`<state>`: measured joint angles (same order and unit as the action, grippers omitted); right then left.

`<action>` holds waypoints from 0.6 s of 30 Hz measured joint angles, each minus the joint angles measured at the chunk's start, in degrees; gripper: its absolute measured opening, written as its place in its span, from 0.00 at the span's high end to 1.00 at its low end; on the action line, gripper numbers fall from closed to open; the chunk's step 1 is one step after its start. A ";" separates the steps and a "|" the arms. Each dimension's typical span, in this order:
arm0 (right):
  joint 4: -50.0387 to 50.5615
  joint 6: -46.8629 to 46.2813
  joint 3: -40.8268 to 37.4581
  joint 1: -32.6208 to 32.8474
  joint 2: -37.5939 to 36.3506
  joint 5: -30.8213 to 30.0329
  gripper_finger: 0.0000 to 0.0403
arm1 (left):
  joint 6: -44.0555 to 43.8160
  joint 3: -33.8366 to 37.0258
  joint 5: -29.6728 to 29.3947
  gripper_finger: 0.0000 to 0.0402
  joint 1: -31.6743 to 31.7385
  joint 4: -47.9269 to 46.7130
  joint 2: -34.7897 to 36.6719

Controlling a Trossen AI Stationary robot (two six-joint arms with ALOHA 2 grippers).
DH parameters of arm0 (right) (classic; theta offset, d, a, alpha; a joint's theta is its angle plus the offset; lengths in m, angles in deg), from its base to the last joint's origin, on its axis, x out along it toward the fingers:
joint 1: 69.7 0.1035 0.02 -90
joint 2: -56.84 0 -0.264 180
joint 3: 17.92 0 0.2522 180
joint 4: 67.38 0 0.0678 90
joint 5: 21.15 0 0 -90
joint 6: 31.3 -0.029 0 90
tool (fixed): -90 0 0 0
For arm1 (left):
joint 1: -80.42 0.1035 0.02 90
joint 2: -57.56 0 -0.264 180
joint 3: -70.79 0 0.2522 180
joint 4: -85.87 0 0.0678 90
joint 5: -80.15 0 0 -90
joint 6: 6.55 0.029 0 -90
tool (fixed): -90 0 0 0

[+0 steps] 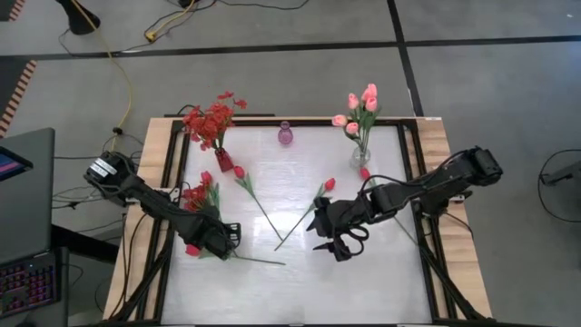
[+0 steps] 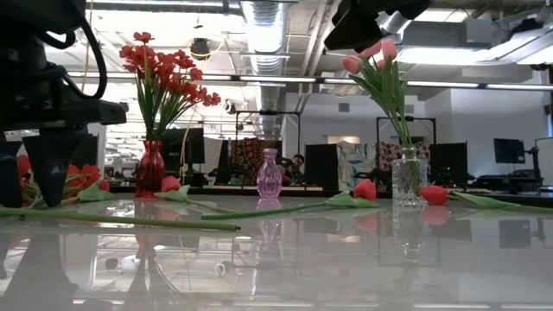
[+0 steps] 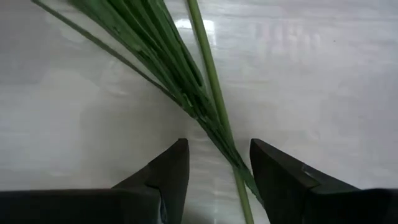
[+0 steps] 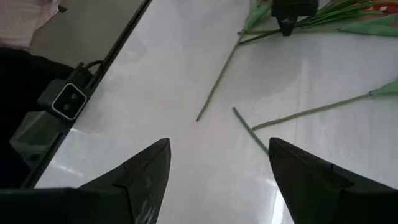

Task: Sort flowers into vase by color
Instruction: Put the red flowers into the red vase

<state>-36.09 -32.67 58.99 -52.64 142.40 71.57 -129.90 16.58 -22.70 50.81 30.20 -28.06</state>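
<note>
Left gripper (image 3: 214, 171) parted around a flower stem (image 3: 211, 93), not yet clamped (contact unclear). May slip sideways, off-centre between fingers. Right gripper (image 4: 217, 168) spread wide, empty.

The left gripper (image 1: 216, 238) covers the part of the stem (image 3: 211, 93) beneath it in the high view. Whether its fingers (image 3: 168, 180) touch that stem cannot be told. In the low view the red vase (image 2: 150, 168) hides its stems' lower ends, and the pink tulips (image 2: 367, 59) are partly covered by a dark arm at the top edge. The purple vase (image 1: 285, 134) is empty.
</note>
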 joint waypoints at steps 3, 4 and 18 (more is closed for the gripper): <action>0.01 -0.06 0.00 -0.50 0.00 -0.02 0.26 | 0.66 0.12 -0.18 0.67 0.00 -0.46 0.61; 0.00 -0.04 0.00 -0.74 0.00 -0.02 0.26 | 0.68 0.15 -0.20 0.69 0.00 -0.71 0.75; -0.60 -0.25 -2.43 -1.46 0.00 -0.03 0.26 | 1.13 0.26 -4.99 0.99 0.13 -1.17 2.76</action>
<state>-36.69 -32.92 56.57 -54.10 142.40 71.54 -128.77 16.85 -27.69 50.94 29.03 -25.30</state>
